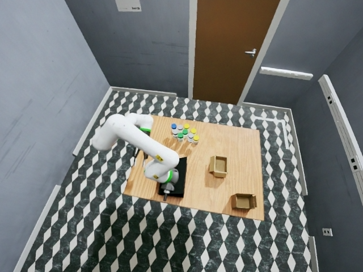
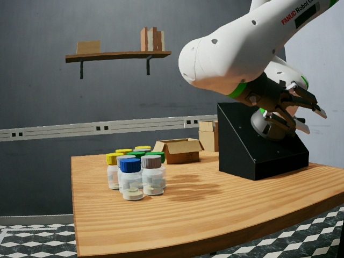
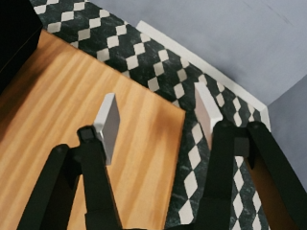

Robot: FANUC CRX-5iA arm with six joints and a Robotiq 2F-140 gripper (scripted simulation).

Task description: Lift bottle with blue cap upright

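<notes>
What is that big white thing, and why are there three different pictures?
The white thing is a robot arm bolted to a black block on a wooden table. One picture looks down from the ceiling, one from beside the table, and one from a camera on the arm's wrist. At its end is a gripper with two fingers, partly open and holding nothing. On the table stand little bottles with coloured caps. It wants the blue-capped one. Two cardboard boxes sit there too.

Grey walls, brown door [image 1: 231, 49], diamond-tiled floor [image 1: 88, 228] — wall shelf [image 2: 117, 55] with books.
</notes>
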